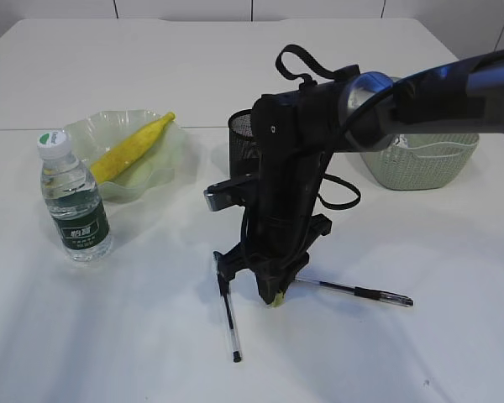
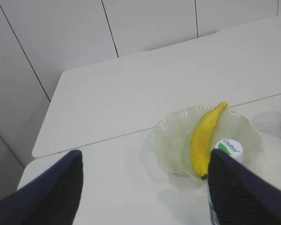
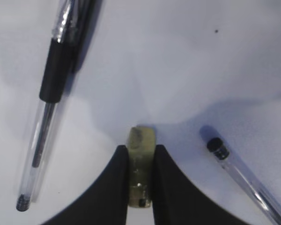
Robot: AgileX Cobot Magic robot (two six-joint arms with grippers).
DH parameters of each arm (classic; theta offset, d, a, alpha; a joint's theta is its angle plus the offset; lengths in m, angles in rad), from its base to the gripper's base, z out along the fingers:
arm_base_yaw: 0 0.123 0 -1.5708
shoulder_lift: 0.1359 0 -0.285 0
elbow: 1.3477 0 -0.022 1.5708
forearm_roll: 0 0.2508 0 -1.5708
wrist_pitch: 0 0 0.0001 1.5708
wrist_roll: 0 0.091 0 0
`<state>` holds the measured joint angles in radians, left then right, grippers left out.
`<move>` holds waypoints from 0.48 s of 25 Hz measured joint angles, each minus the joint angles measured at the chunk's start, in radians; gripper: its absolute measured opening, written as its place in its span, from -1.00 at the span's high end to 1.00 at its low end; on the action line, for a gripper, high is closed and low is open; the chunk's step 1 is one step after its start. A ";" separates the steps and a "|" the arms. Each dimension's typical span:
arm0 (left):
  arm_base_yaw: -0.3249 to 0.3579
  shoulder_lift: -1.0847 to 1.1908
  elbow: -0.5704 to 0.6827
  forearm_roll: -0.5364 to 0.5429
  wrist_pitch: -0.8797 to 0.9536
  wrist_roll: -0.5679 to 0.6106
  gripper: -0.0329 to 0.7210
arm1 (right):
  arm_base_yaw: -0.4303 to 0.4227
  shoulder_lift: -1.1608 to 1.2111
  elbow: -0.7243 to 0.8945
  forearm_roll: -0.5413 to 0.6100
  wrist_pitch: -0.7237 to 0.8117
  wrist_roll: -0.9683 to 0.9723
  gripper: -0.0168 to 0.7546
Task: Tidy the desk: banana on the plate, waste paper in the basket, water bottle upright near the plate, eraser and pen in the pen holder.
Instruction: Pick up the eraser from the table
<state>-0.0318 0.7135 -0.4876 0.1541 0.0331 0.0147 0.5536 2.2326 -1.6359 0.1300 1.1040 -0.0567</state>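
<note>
Jaws of the right gripper (image 3: 140, 180) pinch the eraser (image 3: 141, 159); the left gripper (image 2: 145, 187) stands wide open.

Right jaws point down at the tabletop (image 1: 420, 353) near its front edge, the cream eraser clamped between the black fingers (image 3: 113, 187), whether it touches the surface cannot be told. One pen (image 1: 229, 315) lies just to one side, a second pen (image 1: 357, 291) to the other, both flat on the tabletop. Behind the arm stands the black mesh pen holder (image 1: 240, 138), partly hidden. Toward the back right sits the basket (image 1: 420, 164). Toward the left edge, the banana (image 1: 133, 147) lies in the plate (image 1: 164, 168), the water bottle (image 1: 74, 201) upright just in front of it. Left jaws hang empty well short of that plate.
</note>
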 joint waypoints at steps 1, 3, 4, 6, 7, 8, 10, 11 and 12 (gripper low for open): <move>0.000 0.000 0.000 0.000 0.000 0.000 -0.65 | 0.000 0.002 -0.012 0.000 0.011 0.000 0.73; 0.000 0.000 0.000 0.000 0.000 0.000 -0.65 | 0.000 0.004 -0.039 0.000 0.030 0.000 0.73; 0.000 0.000 0.000 0.000 0.000 0.000 -0.65 | 0.000 0.004 -0.056 0.000 0.038 0.000 0.73; 0.000 0.000 0.000 0.000 0.000 0.000 -0.65 | 0.000 0.004 -0.092 0.000 0.054 0.000 0.73; 0.000 0.000 0.000 0.000 0.000 0.000 -0.65 | 0.000 0.004 -0.110 0.000 0.062 0.000 0.73; 0.000 0.000 0.000 0.000 0.000 0.000 -0.65 | 0.000 0.004 -0.128 0.000 0.070 0.000 0.73; 0.000 0.000 0.000 0.000 0.000 0.000 -0.65 | 0.000 0.004 -0.159 0.002 0.082 0.000 0.73; 0.000 0.000 0.000 0.000 0.000 0.000 -0.65 | 0.000 0.004 -0.175 0.006 0.090 0.000 0.73; 0.000 0.000 0.000 0.000 0.000 0.000 -0.65 | 0.000 0.004 -0.188 0.009 0.095 0.000 0.73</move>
<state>-0.0318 0.7135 -0.4876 0.1541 0.0331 0.0147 0.5536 2.2363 -1.8237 0.1387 1.1988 -0.0567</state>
